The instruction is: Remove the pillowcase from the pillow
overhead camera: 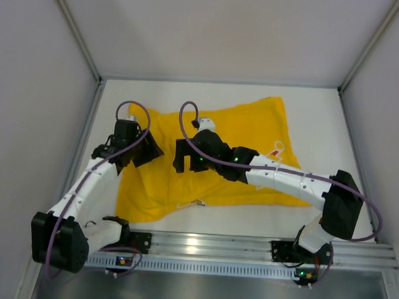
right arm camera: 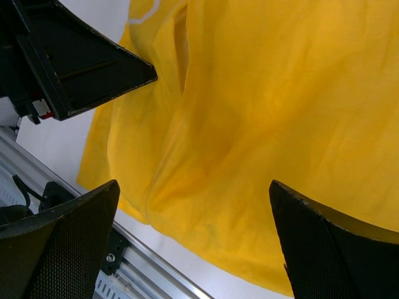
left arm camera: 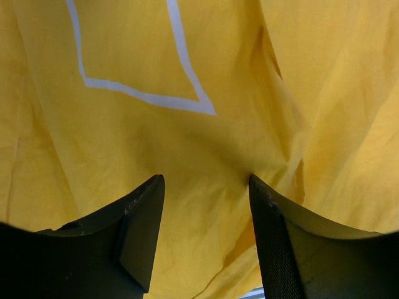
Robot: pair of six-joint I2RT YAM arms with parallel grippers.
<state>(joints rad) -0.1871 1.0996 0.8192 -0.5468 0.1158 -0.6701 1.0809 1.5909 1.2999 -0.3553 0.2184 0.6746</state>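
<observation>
A flat white tabletop (overhead camera: 317,109) fills the middle, boxed in by plain pale grey panel walls: back wall (overhead camera: 220,29), left wall (overhead camera: 25,112), right wall (overhead camera: 391,120). Slim silver metal posts (overhead camera: 75,30) run down the two back corners. Along the near edge lies a ribbed aluminium rail (overhead camera: 207,243), catching a soft glare from above. Below it sits a dull grey metal sheet (overhead camera: 211,292).

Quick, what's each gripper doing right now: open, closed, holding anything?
Left gripper: open, jaws apart over the pillowcase, holding nothing.
Right gripper: open wide, holding nothing.
</observation>
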